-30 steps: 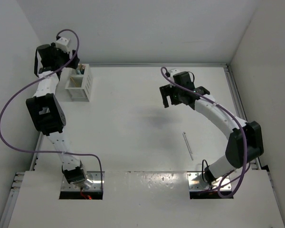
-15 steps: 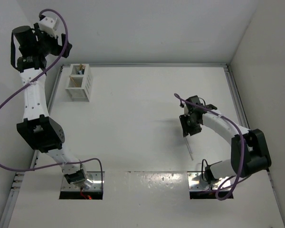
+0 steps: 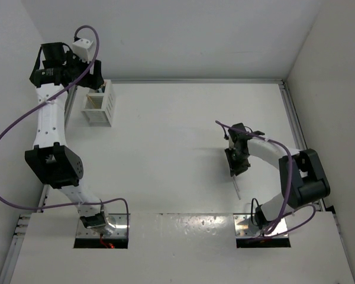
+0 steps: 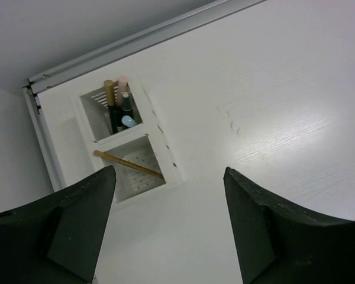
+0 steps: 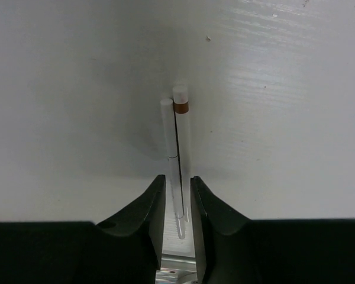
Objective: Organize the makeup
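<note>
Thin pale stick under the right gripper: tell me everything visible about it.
The thin pale stick lies flat on the white table. It looks like translucent plastic, with a white cap and brown band at its far end; a slimmer clear rod lies alongside. The right gripper closely straddles its near end; contact is unclear.

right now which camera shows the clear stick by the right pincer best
Right wrist: the clear stick fills the middle, lying between the fingers of the right pincer, a brown band near its far end. Top external shows it as a thin line at that pincer. Left wrist faces the white box, not this stick.
</note>
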